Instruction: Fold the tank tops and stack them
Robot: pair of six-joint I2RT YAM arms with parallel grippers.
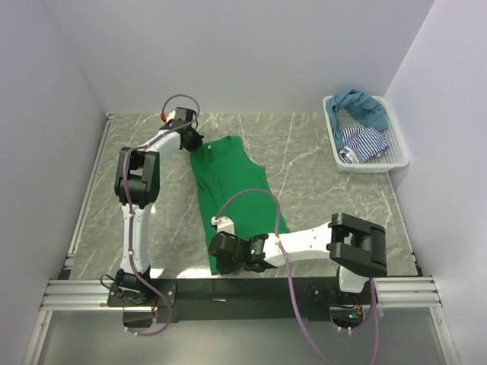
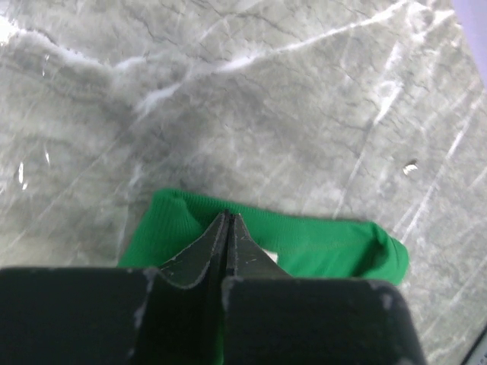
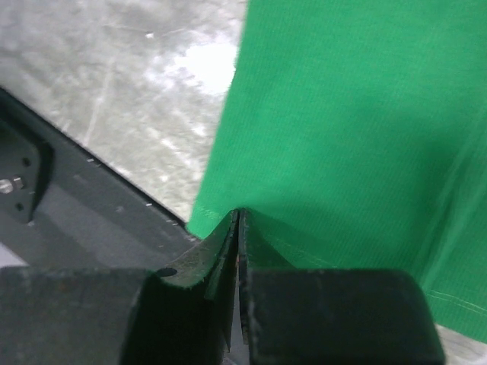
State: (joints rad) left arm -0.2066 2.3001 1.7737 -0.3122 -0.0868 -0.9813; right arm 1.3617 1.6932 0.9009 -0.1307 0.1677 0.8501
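A bright green tank top [image 1: 232, 190] lies spread lengthwise on the marble table, neckline at the far end. My left gripper [image 1: 196, 146] is shut on its far-left shoulder strap. The left wrist view shows the jaws [image 2: 228, 218] pressed together with the green strap [image 2: 327, 247] bunched at their tips. My right gripper [image 1: 218, 257] is shut on the near-left hem corner. In the right wrist view the green cloth [image 3: 350, 114] puckers where the gripper [image 3: 237, 214] pinches it. A teal-blue tank top [image 1: 361, 106] and a navy-and-white striped one [image 1: 365, 143] lie crumpled in the basket.
A white mesh basket [image 1: 399, 148] stands at the back right corner of the table. White walls close in the table on three sides. The dark metal rail [image 3: 76, 213] at the near edge runs just beside the right gripper.
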